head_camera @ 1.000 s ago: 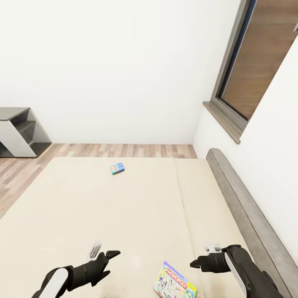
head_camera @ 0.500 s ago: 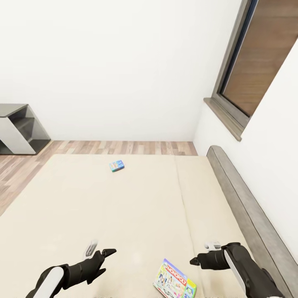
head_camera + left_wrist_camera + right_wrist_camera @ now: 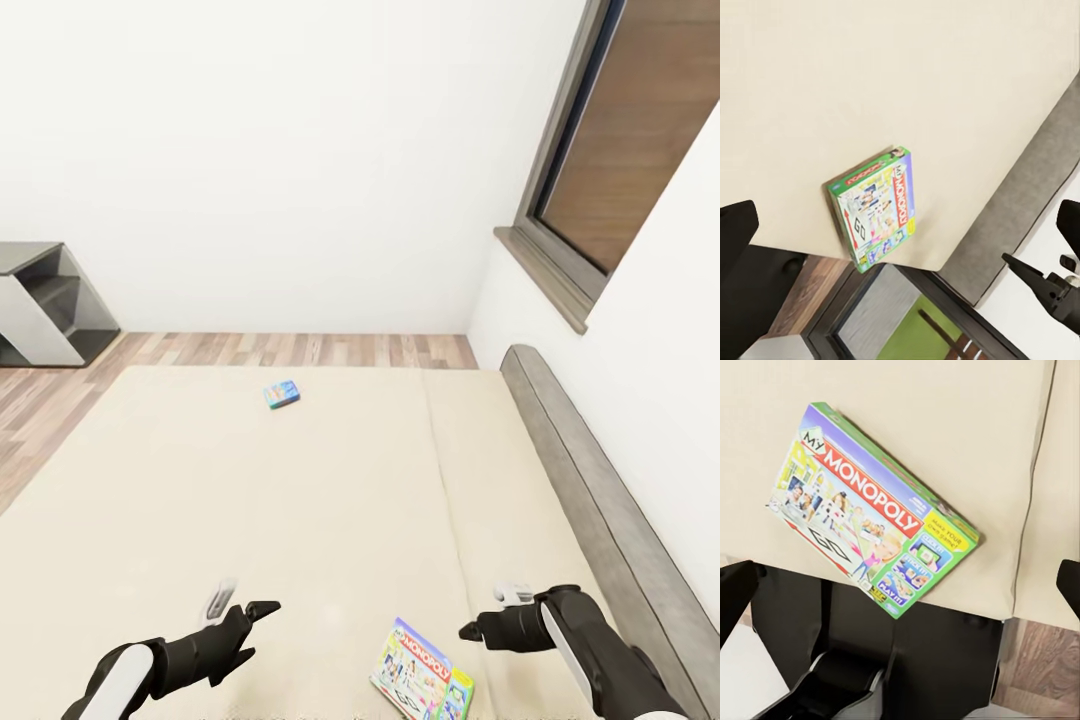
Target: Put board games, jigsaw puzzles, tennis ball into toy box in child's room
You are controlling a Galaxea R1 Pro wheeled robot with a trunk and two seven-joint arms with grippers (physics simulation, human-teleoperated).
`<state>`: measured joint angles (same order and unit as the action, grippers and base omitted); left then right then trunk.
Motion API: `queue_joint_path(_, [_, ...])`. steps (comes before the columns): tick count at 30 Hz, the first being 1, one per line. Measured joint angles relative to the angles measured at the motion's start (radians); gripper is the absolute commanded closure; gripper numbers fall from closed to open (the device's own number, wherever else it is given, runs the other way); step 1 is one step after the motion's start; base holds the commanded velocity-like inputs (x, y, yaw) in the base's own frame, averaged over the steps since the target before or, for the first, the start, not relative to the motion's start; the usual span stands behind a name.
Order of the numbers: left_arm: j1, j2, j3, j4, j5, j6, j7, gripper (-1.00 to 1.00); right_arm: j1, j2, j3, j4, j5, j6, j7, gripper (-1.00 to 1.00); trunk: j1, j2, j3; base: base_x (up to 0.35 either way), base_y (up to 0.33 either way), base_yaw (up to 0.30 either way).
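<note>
A green-edged Monopoly board game lies flat near the close edge of the beige bed, between my two arms. A small blue board game rests far off towards the bed's far edge. My left gripper hovers open over the mattress to the left of the Monopoly box. My right gripper hovers open just to its right. The left wrist view looks across at the Monopoly box, and the right wrist view looks down on it, between widely spread fingertips. Neither gripper touches a box.
The dark grey headboard runs along the bed's right side under a dark-framed window. A grey shelf unit stands at the left on the wood-plank floor. A white wall closes the far side.
The whole picture has shifted a little, so the camera moved; the bed and Monopoly box sit slightly higher in view. The left arm moved slightly left. Both grippers stay open.
</note>
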<state>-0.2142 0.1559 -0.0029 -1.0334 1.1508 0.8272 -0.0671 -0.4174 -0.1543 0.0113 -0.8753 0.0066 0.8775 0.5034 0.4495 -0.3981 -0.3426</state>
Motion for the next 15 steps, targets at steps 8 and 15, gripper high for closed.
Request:
queue_joint_path(8, [0.0, 0.001, 0.0, 0.002, 0.0, 0.0, 0.0, -1.0, -0.001, 0.0, 0.0, 0.013, 0.0, 0.001, 0.002, -1.0, 0.0, 0.0, -0.013, 0.0, 0.0, 0.0])
queue_joint_path(15, [0.0, 0.001, 0.001, 0.002, 0.0, 0.0, 0.0, -1.0, -0.001, 0.0, 0.0, 0.016, 0.0, 0.002, 0.003, -1.0, 0.0, 0.0, -0.025, 0.0, 0.0, 0.0])
